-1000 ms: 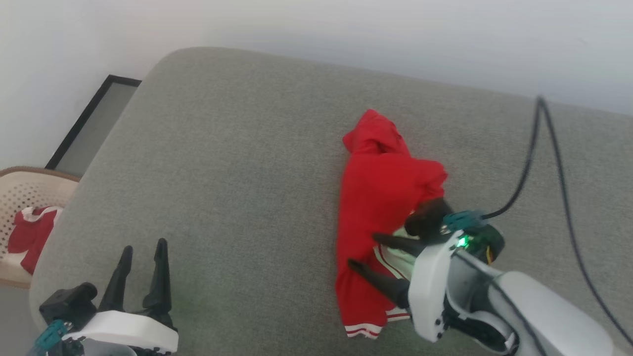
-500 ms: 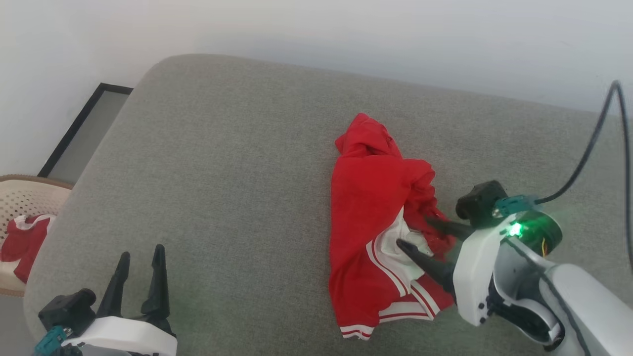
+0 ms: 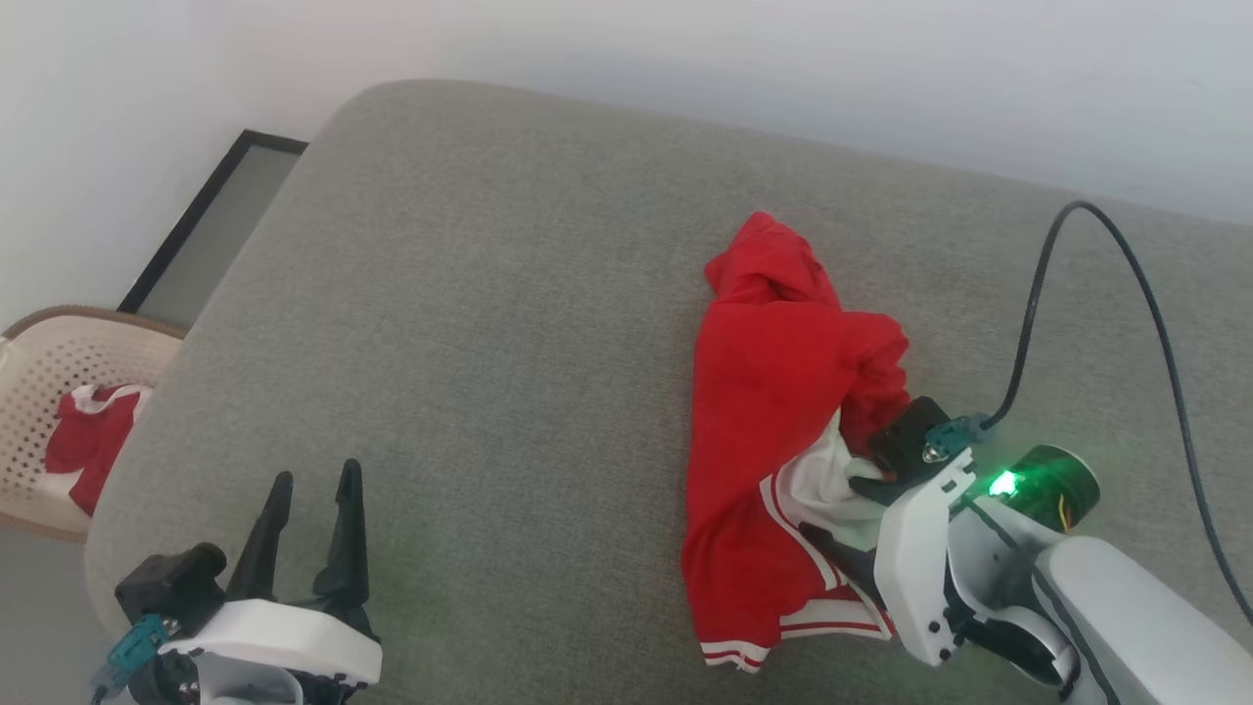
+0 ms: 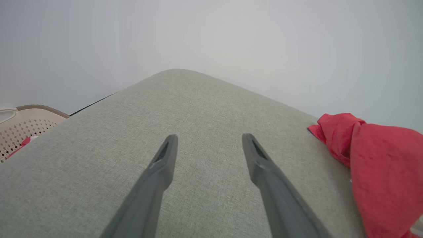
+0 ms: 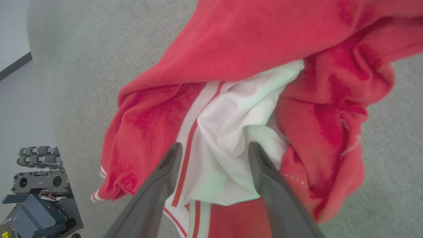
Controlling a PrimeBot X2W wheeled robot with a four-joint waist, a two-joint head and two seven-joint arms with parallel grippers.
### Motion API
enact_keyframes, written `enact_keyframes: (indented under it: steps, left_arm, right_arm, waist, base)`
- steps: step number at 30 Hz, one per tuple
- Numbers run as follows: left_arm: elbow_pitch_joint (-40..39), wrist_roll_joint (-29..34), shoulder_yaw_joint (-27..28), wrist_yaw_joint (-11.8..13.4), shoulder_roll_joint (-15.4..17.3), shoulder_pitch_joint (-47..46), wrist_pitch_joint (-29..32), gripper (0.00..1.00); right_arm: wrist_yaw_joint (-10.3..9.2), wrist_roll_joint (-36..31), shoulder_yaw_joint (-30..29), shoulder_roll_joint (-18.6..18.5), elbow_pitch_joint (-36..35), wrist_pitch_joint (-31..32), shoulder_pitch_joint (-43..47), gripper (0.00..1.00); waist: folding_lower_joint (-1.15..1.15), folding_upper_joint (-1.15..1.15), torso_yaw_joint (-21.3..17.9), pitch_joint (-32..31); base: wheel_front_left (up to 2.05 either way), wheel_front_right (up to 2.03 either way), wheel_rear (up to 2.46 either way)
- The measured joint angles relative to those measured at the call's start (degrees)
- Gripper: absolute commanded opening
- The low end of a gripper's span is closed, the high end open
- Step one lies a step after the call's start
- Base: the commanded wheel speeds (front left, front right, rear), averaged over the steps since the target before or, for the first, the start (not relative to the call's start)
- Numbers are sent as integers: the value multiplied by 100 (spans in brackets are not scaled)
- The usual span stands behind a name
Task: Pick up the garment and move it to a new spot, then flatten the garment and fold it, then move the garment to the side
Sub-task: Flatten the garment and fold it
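Note:
The garment (image 3: 773, 392) lies crumpled on the grey cushion (image 3: 489, 294), right of centre. It is bright red, with a white lining panel and striped hem bands showing at its near end. My right gripper (image 3: 834, 507) is open at that near end, one finger to each side of the bunched white lining (image 5: 231, 132). The right wrist view shows the same gripper (image 5: 214, 145) low over the garment (image 5: 248, 49), jaws apart, gripping nothing. My left gripper (image 3: 317, 473) is open above bare cushion at the lower left, well away from the garment. In the left wrist view the left gripper (image 4: 209, 136) points across the cushion, and the garment (image 4: 380, 158) is at the right edge.
A pale perforated basket (image 3: 88, 323) with a red-and-white cloth in it stands on the floor left of the cushion. A strip of grey floor edged by black skirting shows by the wall. A black cable (image 3: 1038, 294) arcs up from my right wrist. The robot's base (image 5: 39, 191) shows beside the cushion's edge.
The head camera shifted. My right gripper drew back to the right from the garment's red near part; the white lining now lies exposed between its fingers. The left gripper stayed put.

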Motion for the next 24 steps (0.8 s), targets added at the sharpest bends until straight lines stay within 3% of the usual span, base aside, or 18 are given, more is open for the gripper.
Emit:
enact_keyframes:
  steps: [1,2,4,5,6,15,24]
  left_arm:
    - [12,0,-7,0,-14,-15,0,100]
    - [22,1,-9,-1,-26,-38,0,100]
    - [34,15,-7,-3,-43,-64,0,100]
    - [43,15,-7,-7,-52,-64,0,100]
    - [51,16,-3,-9,-63,-64,0,100]
    - [60,36,12,-10,-92,-49,0,100]
    - [-4,-1,67,-25,-30,46,0,100]
  right_arm:
    - [1,-14,1,10,94,-30,-38,100]
    - [1,-48,19,20,174,-56,-83,93]
    - [1,-102,47,37,344,-68,-147,48]
    - [1,-114,69,55,431,-104,-176,31]
    - [1,-136,126,54,494,-110,-218,0]
    - [1,45,99,-25,564,-312,-352,0]
    - [1,163,-771,-367,-151,-290,-263,0]
  waist:
    - [0,0,23,16]
    - [0,0,45,29]
    - [0,0,81,47]
    - [0,0,92,54]
    - [0,0,101,58]
    - [0,0,67,16]
    - [0,0,-96,-60]
  base:
    - [0,0,0]
    - [0,0,0]
    - [0,0,0]
    - [0,0,0]
    - [0,0,0]
    - [0,0,0]
    - [0,0,0]
